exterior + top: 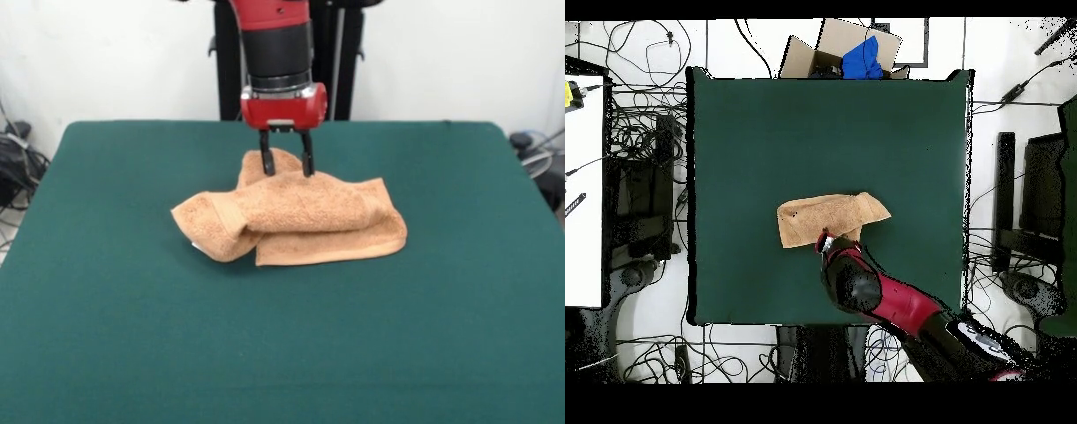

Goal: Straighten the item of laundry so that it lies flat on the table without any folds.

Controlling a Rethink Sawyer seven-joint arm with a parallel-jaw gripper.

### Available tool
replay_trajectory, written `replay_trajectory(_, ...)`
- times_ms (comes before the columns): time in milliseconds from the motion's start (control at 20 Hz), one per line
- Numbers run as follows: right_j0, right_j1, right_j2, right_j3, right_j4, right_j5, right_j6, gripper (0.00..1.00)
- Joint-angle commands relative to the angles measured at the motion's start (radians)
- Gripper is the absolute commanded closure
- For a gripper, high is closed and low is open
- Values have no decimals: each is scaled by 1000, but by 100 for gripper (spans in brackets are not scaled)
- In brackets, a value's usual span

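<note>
Towel on table, under tool

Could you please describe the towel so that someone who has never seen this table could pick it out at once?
Look at the dark green table; near its middle, directly under the red gripper, lies the towel. It is the only thing on the table: light orange, rumpled and folded over itself.

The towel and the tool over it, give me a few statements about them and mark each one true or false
1. The towel lies fully flat, with no folds. False: it is bunched and folded over itself.
2. The tool is at the towel's far edge in the front view. True.
3. The tool's two fingers stand apart. True.
4. The towel hangs over the edge of the table. False: it lies well inside the green top.
5. The towel is blue. False: it is light orange.
</note>
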Motion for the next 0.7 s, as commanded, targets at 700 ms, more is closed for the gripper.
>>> replay_trajectory(700,31,8,67,-81,80,25,224,0)
